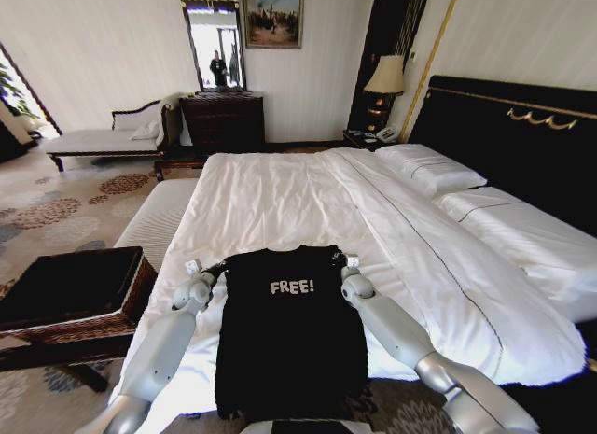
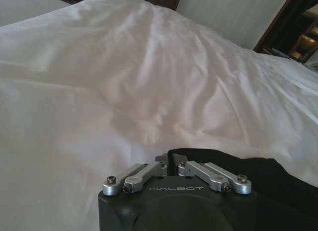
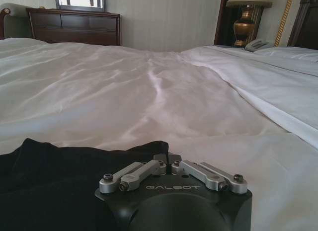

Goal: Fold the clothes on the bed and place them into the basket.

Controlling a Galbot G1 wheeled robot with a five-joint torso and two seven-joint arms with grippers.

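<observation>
The black shirt (image 1: 289, 345) lay flat at the foot of the bed (image 1: 280, 201). The left end effector (image 1: 217, 267) and right end effector (image 1: 340, 262) each gripped a shoulder corner, fingers together on cloth. The basket (image 1: 75, 299) stood just beside the bed.

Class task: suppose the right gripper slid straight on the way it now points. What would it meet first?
The right gripper is shut on the black shirt and points up the bed. It would likely drag over bare white sheet, with nothing standing on it; the wall stands beyond, though depth is hard to judge.
</observation>
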